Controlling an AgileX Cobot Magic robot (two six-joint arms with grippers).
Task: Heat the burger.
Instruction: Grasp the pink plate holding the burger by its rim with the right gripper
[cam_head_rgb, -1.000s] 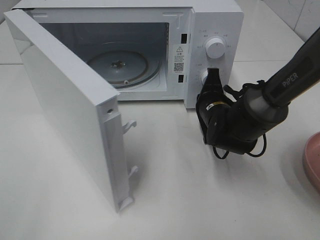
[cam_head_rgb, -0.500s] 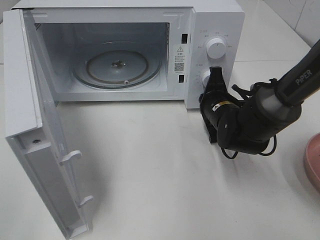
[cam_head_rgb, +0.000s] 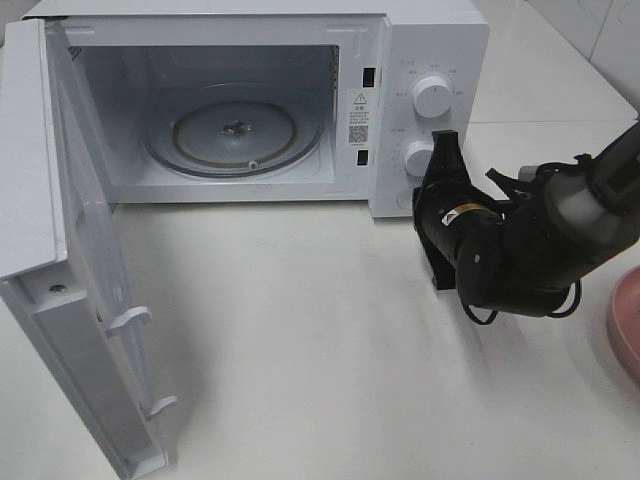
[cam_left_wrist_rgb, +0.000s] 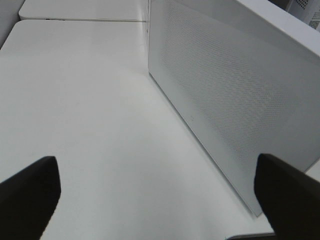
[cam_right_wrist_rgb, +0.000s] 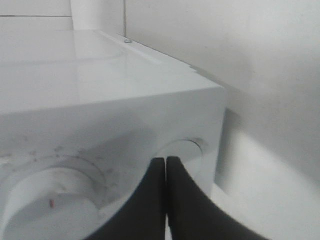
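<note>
The burger does not show in any view. The microwave (cam_head_rgb: 430, 40) sits on the white table (cam_head_rgb: 330, 340), its door (cam_head_rgb: 60, 260) swung wide to the left and the glass turntable (cam_head_rgb: 235, 130) in plain sight. The right gripper (cam_head_rgb: 447, 145), jaws pressed together on nothing, points at the control panel just beside the lower knob (cam_head_rgb: 418, 157). A pink plate (cam_head_rgb: 625, 320) peeks in at the right edge. The left gripper (cam_left_wrist_rgb: 157, 180) gapes wide, holding nothing, above the table near the microwave's dotted white panel.

The jaws of the right arm (cam_head_rgb: 545, 235) are seen pressed together, just beside the lower knob (cam_head_rgb: 416, 157) of the microwave (cam_head_rgb: 440, 40). Its door (cam_head_rgb: 60, 250) is swung wide, well apart from the jaws. A pink plate (cam_head_rgb: 625, 320) is seen on the bench (cam_head_rgb: 330, 350), behind them.
</note>
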